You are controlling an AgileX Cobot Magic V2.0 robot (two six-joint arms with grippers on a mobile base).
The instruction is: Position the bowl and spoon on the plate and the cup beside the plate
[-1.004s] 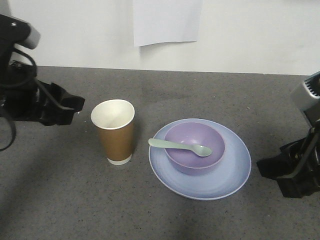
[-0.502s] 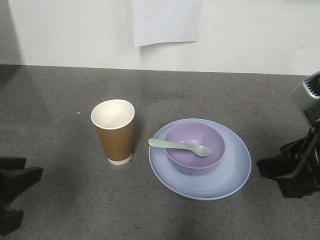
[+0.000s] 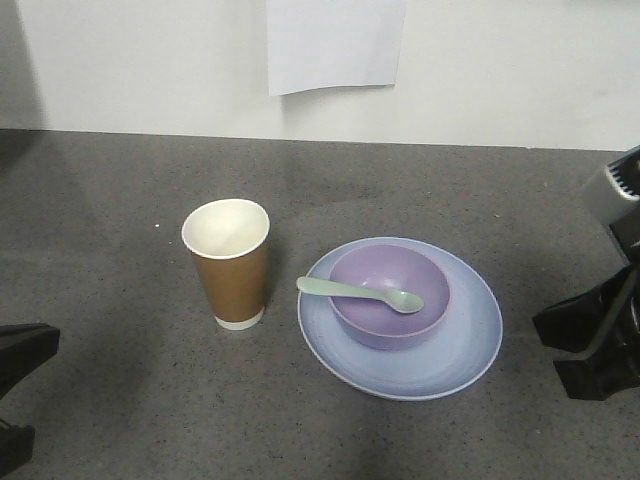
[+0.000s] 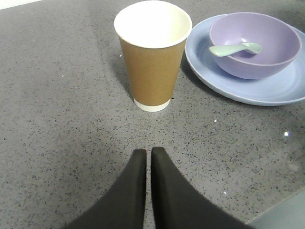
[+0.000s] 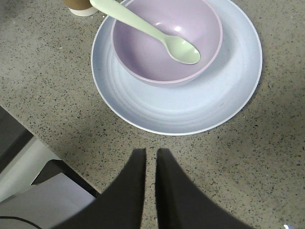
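Observation:
The brown paper cup [image 3: 228,265] stands upright just left of the pale blue plate [image 3: 400,382], with a small gap between them. The lavender bowl [image 3: 388,310] sits on the plate, and the mint-green spoon [image 3: 355,293] lies across the bowl with its handle sticking out over the left rim. In the left wrist view the cup [image 4: 152,57], plate [image 4: 267,93], bowl [image 4: 257,59] and spoon [image 4: 234,48] lie beyond my left gripper [image 4: 148,151], which is shut and empty. My right gripper [image 5: 151,151] is shut and empty, just short of the plate [image 5: 176,114] holding the bowl [image 5: 152,62] and spoon [image 5: 147,31].
My left gripper [image 3: 18,395] sits at the lower-left corner of the grey speckled tabletop [image 3: 120,180]. My right gripper [image 3: 590,350] is at the right edge. A white sheet [image 3: 335,45] hangs on the back wall. The table edge [image 5: 57,155] runs close beside my right gripper.
My left arm swung from the upper left, beside the cup, down to the lower-left corner and kept pulling back. My right gripper stayed in place. The dishes stayed put.

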